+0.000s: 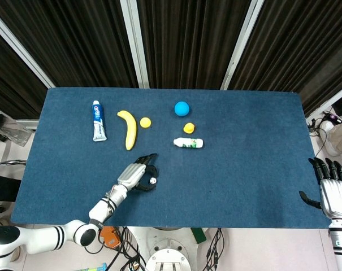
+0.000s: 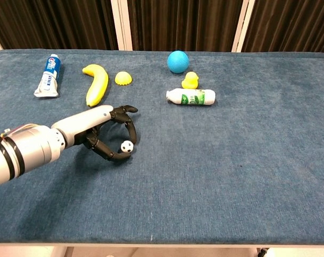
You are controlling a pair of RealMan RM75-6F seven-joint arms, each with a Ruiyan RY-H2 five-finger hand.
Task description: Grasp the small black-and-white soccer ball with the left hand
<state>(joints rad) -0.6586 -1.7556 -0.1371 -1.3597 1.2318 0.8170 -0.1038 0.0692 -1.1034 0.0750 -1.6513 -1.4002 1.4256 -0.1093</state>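
The small soccer ball (image 2: 127, 145) lies on the blue worktop (image 2: 247, 160) toward the near left, and the left hand (image 2: 105, 134) is wrapped around it: dark fingers (image 2: 130, 124) arch over its top and far side, while the thumb comes up from below on the near side. In the chest view the ball shows between the fingertips, seemingly touched on both sides, though whether it is lifted off the cloth or merely caged there cannot be told; in the head view the ball (image 1: 152, 180) is only a white speck at the tip of the left hand (image 1: 138, 175), too small to show contact. The left forearm runs off the lower left edge of both views. The right hand (image 1: 332, 189) shows only in the head view, off the worktop at the far right, fingers apart and pointing up, holding nothing, its wrist cut by the frame's lower edge. Farther back lie a toothpaste tube (image 2: 48, 75), a banana (image 2: 97, 83), a small yellow dome-shaped piece (image 2: 123, 78) just beside the banana, a blue ball (image 2: 178, 61), a yellow duck (image 2: 190, 81) and a white bottle (image 2: 191, 97) lying on its side, its label unreadable.
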